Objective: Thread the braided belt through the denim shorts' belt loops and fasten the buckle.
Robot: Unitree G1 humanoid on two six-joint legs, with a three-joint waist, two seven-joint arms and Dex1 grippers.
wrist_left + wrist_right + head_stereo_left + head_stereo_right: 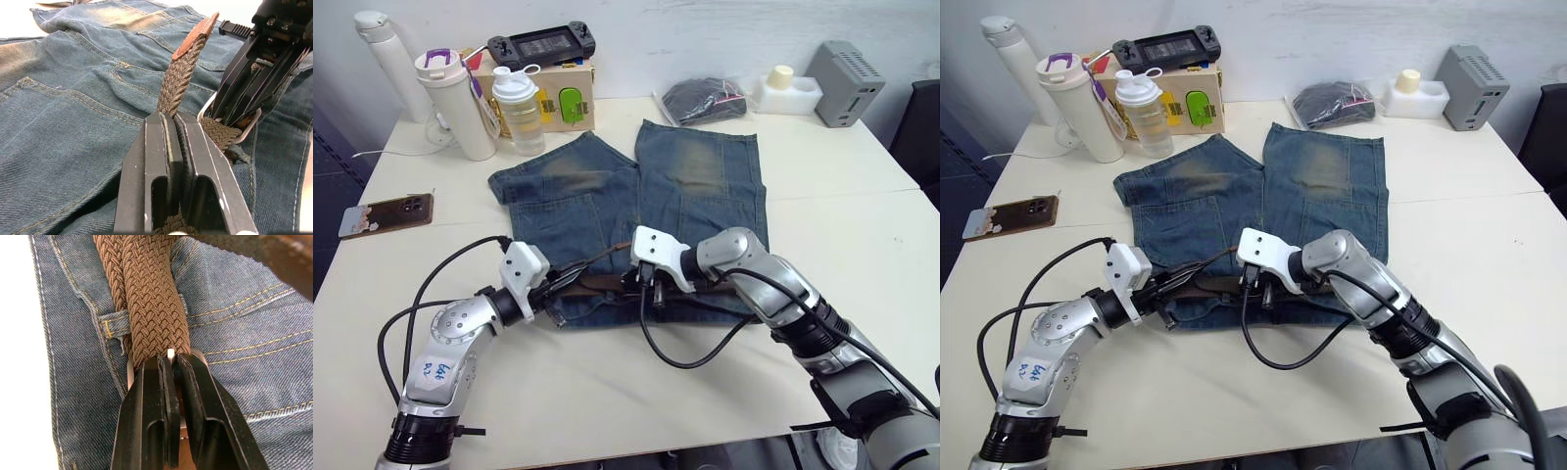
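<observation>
Left gripper [173,122] pinches the braided belt [178,81]; right gripper [168,362] apparently clamps the buckle [244,134].

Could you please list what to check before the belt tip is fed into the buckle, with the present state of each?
1. Left gripper clamped on the braided belt near its tip: ok.
2. Belt tip free and standing clear above the denim shorts: ok.
3. Right gripper closed at the buckle: ok, though what the fingers pinch there: cannot tell.
4. Belt passed under a belt loop: ok for this one; the other loops: cannot tell.
5. Tip lined up with the buckle opening: not ok, it points away.
6. Prong position: cannot tell.
</observation>
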